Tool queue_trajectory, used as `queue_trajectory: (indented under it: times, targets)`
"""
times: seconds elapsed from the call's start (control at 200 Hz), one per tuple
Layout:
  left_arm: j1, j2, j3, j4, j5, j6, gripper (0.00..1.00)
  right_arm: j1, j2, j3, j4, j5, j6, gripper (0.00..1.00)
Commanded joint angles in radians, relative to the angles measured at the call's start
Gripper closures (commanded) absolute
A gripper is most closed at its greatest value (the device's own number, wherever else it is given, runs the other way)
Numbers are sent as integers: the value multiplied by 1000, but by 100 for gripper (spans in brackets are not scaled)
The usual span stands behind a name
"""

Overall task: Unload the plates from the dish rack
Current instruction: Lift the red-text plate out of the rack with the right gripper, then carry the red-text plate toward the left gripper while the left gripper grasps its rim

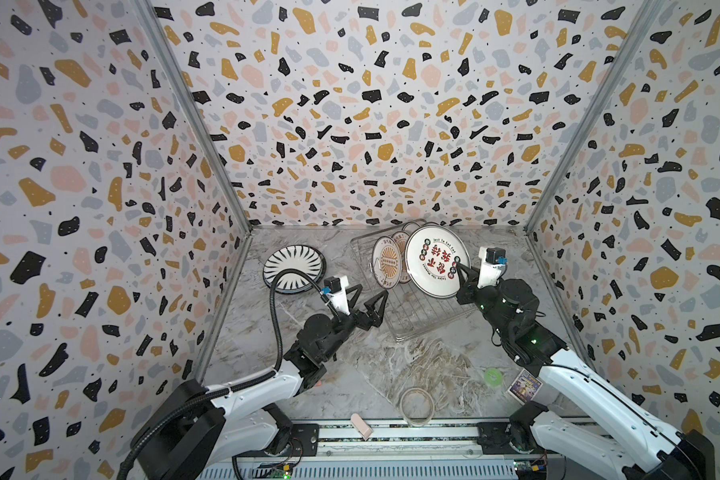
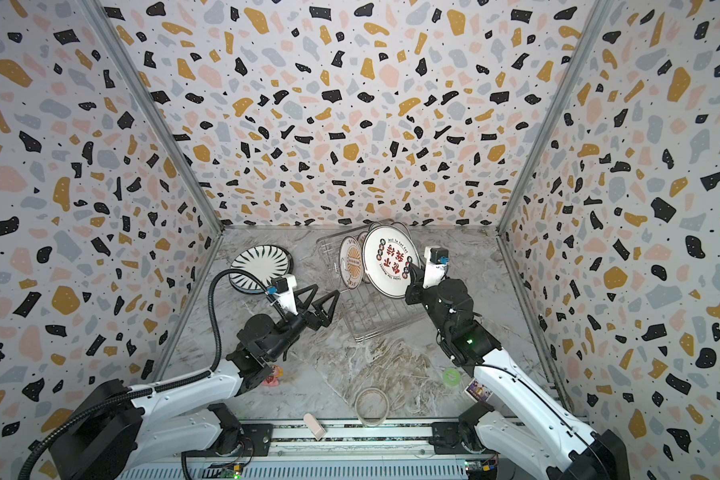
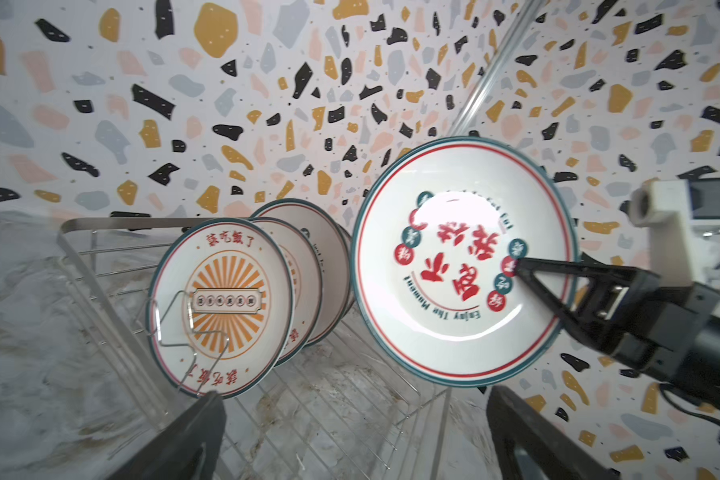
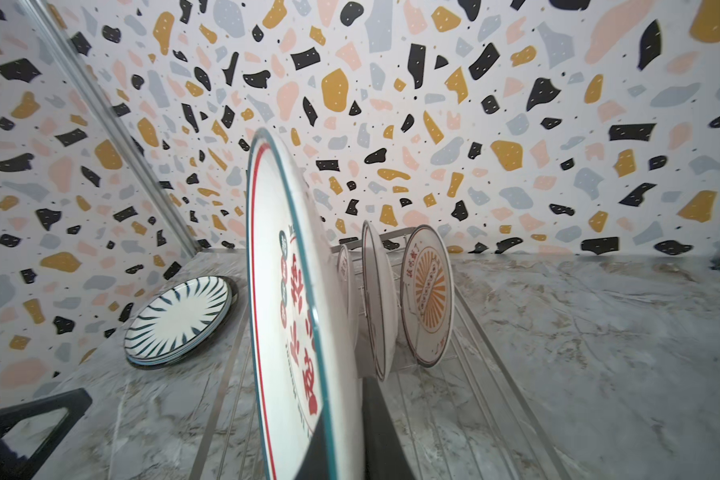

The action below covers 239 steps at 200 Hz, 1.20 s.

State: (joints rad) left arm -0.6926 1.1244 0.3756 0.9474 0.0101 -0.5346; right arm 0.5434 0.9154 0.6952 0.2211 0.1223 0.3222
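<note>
My right gripper [image 1: 460, 270] [image 4: 341, 436] is shut on the rim of a white plate with red characters [image 1: 435, 259] [image 2: 389, 259] [image 3: 462, 266] [image 4: 283, 316], holding it upright over the silver wire dish rack [image 1: 412, 309] [image 3: 121, 224]. Several plates still stand in the rack's far end, the front one an orange sunburst plate [image 1: 385, 262] [image 3: 221, 307] [image 4: 429, 297]. A stack of black-striped plates [image 1: 294, 268] [image 4: 179, 320] lies flat on the table to the left. My left gripper [image 1: 373, 291] [image 3: 350, 411] is open and empty at the rack's left edge.
Patterned walls close in the marble table on three sides. Near the front edge lie a translucent tape ring [image 1: 416, 405], a small green ring [image 1: 492, 377], a printed card [image 1: 524, 386] and a pink piece [image 1: 361, 426]. A pink toy [image 2: 272, 374] sits under the left arm.
</note>
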Motion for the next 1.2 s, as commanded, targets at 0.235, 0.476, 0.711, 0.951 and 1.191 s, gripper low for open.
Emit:
queue_trajectory:
  times: [0.235,0.476,0.711,0.951,1.191]
  targets:
    - [71,9,-62,176,339,-103,1,-84,0,-47,204,-487,125,95]
    - [70,31,-64,175,321,-127,5,-103,10,-102,266,-621,173,95]
    - [50,51,-77,232,300,-191,23,-115,20,-162,366,-727,221,95]
    - [47,60,-89,259,305,-222,47,-122,62,-165,403,-769,237,95]
    - [44,64,-95,258,303,-229,74,-129,77,-164,410,-777,236,95]
